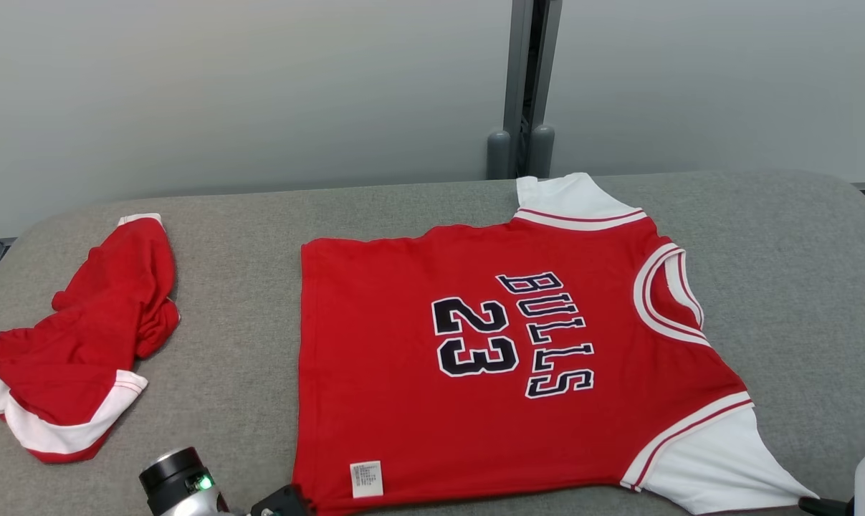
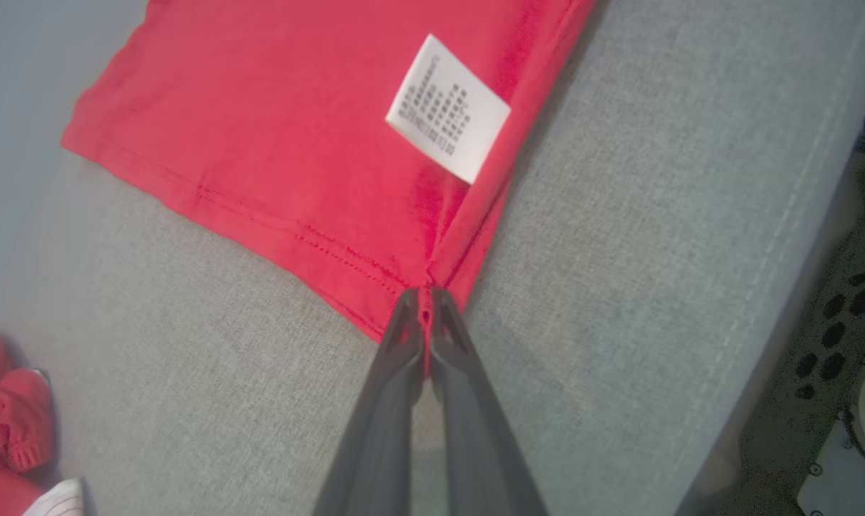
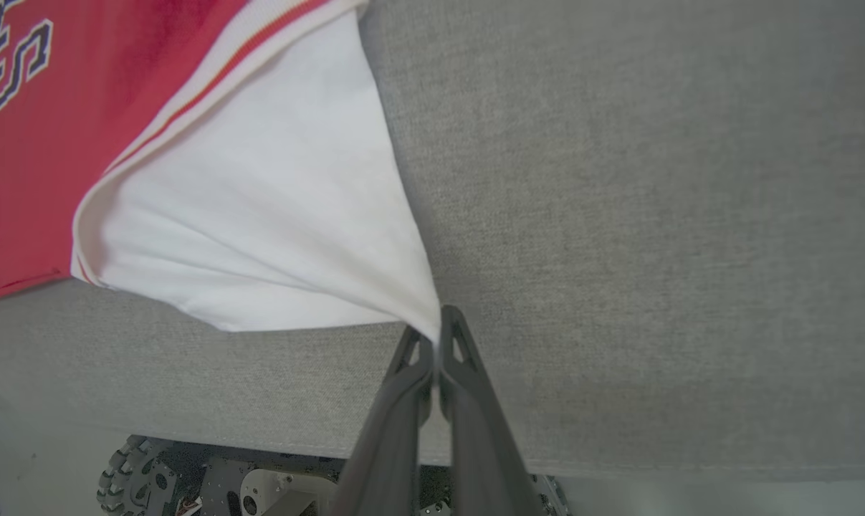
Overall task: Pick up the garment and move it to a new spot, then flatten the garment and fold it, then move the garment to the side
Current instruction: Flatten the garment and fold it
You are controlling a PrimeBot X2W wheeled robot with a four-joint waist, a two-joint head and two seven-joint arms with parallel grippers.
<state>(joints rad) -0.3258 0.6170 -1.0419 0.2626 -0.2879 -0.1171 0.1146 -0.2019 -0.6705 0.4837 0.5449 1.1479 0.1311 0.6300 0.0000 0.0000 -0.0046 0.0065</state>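
A: Head view first. Where does the jersey sit?
B: Red jersey lies spread flat on the grey bench, printed side up, right of centre and reaching the near edge. Hem toward the robot's left, collar toward its right. "BULLS 23" reads sideways. One white sleeve points to the far side, the other to the near right corner. Small white label sits by the near hem corner.
A: Anything else on the bench?
B: A crumpled red cloth with white bands lies at the left end, well apart from the jersey.
A: Left wrist view?
B: Left fingers are pinched together on the jersey's hem corner, where hem and side seam meet. A sliver of red shows between the tips. A crease runs from the grip up past the label, which lies just beyond it. The crumpled cloth shows at the lower left corner.
A: Is the corner off the bench?
B: Cannot tell from this angle.
A: Right wrist view?
B: Right fingers are clamped on the tip of the near white sleeve. The sleeve is drawn to a point there, with soft folds fanning back toward the red-and-white striped trim. Below the bench edge a wheel of the robot's base shows
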